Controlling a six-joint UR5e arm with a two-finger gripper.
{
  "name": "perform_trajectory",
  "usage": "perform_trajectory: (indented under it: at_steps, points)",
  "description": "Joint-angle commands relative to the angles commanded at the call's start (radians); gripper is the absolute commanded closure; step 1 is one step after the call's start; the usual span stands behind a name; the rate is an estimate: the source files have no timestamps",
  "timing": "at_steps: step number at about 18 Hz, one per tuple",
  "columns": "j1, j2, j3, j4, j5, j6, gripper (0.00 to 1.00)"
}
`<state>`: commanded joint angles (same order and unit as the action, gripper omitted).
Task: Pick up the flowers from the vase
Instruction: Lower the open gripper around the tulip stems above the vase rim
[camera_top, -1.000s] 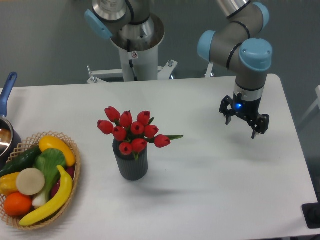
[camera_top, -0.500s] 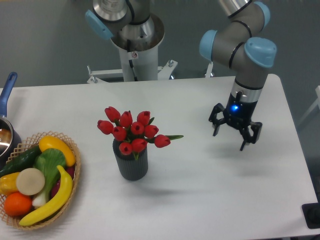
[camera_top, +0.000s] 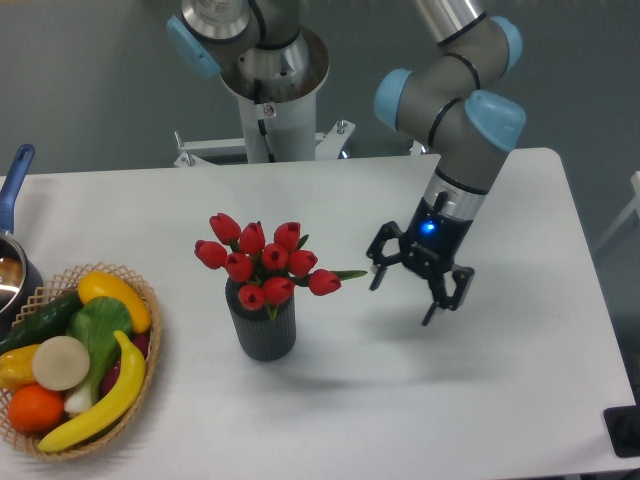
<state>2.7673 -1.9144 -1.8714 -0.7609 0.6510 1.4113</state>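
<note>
- Standing upright near the middle of the white surface (camera_top: 400, 400), the dark grey ribbed vase (camera_top: 262, 325) is seen with the red tulip flowers (camera_top: 262, 262) still held inside it.
- The buds are bunched above the vase rim, and one thin green leaf is extended to the right, towards the gripper (camera_top: 404, 297).
- The gripper is held just to the right of the flowers, apart from them, with its fingers spread and nothing between them.
- The gripper is tilted, its fingertips pointed down and left above the surface; a blue light is shown on the wrist above it.
- A wicker basket (camera_top: 150, 345) is set at the left edge of the surface, well apart from the vase, and is filled with fruit and vegetables, among them a yellow banana (camera_top: 105, 400) and an orange (camera_top: 35, 408).
- A pot with a blue handle (camera_top: 14, 180) is partly seen at the far left.
</note>
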Motion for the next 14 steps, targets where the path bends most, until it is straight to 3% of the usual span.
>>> perform_trajectory:
  at_steps: [6, 14]
  points:
    - [0.029, 0.012, -0.104, 0.0, -0.255, 0.009, 0.0]
    - [0.023, 0.075, -0.176, 0.002, -0.327, 0.009, 0.0]
